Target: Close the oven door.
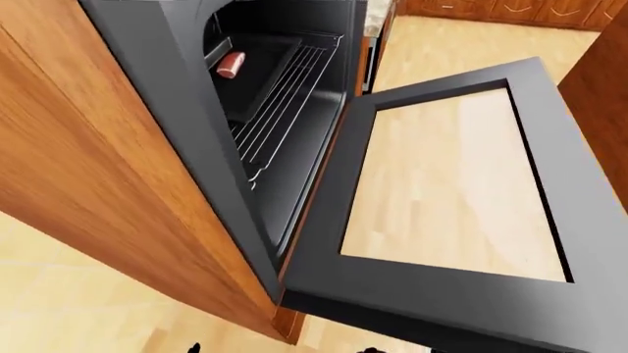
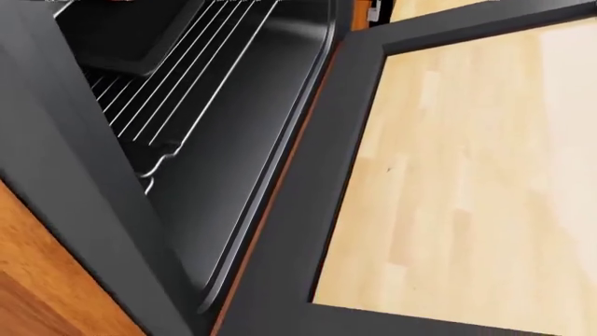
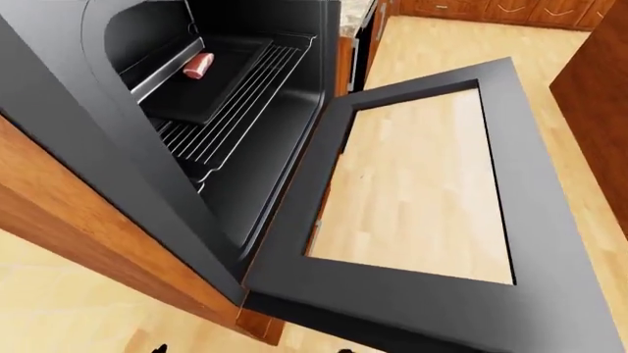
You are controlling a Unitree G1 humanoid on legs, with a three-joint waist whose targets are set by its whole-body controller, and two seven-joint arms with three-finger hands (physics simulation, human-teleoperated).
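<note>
The black oven door (image 3: 289, 228) hangs fully open, lying nearly flat toward the bottom right of the eye views. Pale floor shows through its glass window (image 3: 412, 184). To its left the dark oven cavity (image 3: 265, 147) is exposed, with a wire rack (image 3: 230, 103), a dark tray (image 3: 211, 81) and a small red item (image 3: 199, 65) on the tray. The head view is close in on the door's hinge-side frame (image 2: 308, 196) and the rack (image 2: 187, 63). Neither of my hands shows in any view.
A wooden cabinet side (image 1: 88, 169) flanks the oven on the left. Another wooden panel (image 1: 598, 95) stands at the right edge. Light wood floor (image 1: 461, 44) runs to more cabinets (image 1: 491, 9) at the top.
</note>
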